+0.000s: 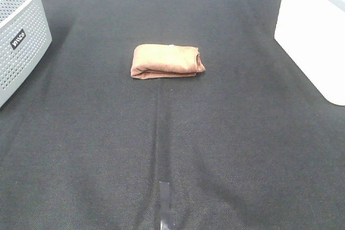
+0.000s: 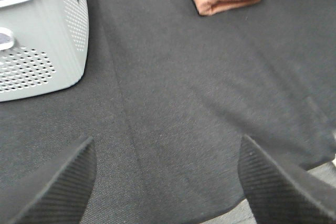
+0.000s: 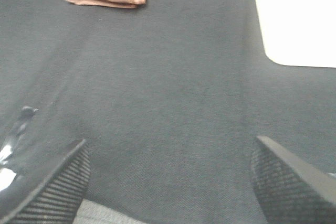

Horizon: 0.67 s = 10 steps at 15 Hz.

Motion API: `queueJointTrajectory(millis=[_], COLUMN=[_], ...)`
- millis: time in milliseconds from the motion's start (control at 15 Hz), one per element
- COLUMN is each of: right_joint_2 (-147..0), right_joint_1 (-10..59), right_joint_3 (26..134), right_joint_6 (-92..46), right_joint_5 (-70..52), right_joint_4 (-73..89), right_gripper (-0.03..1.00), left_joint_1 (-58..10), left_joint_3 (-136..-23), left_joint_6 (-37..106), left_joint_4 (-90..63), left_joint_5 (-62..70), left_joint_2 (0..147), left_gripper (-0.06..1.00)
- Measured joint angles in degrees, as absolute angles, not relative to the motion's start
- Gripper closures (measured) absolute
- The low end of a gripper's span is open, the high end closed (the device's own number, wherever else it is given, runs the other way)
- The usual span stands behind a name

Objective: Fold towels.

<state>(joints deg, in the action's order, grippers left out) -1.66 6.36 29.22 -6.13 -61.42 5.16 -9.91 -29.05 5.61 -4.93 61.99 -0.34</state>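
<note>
Towel folded, both arms pulled well back.

The dark counter (image 1: 226, 149) carries the towel (image 1: 167, 61) at its middle as a compact bundle, so folding looks finished. The grey basket (image 1: 21, 36) is cut off at the edge, its contents unclear. Left tool (image 2: 168, 182) and right tool (image 3: 170, 182) hang released, empty; the tag isn't visible.

The towel (image 1: 167, 61) is a plain reddish-brown cloth, folded into a small, thick rectangular bundle with several layers stacked. It lies flat on the dark tabletop (image 1: 172, 144), its long side running across the exterior view. The layered edges show along the near side and bunch a little at the right end; the top face is smooth and slightly paler. Nothing touches it, and it sits well apart from the tabletop's edges.
</note>
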Motion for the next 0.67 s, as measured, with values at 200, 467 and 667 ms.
queueJointTrajectory(millis=[200, 467, 667], right_joint_2=[-1.7, -1.7, -1.7], right_joint_1=[6.4, 6.4, 6.4], right_joint_3=[29.1, 29.1, 29.1], right_joint_6=[-3.3, -1.7, -1.6], right_joint_5=[-61.4, -61.4, -61.4], right_joint_4=[2.7, 2.5, 2.5], right_gripper=[0.18, 0.18, 0.18], left_joint_1=[-9.9, -9.9, -9.9], left_joint_3=[-28.6, -28.6, -28.6], left_joint_6=[7.4, 7.6, 7.6], left_joint_4=[-4.9, -4.9, -4.9], left_joint_5=[60.7, 60.7, 60.7], left_joint_2=[-0.3, -0.3, -0.3], left_gripper=[0.23, 0.23, 0.22])
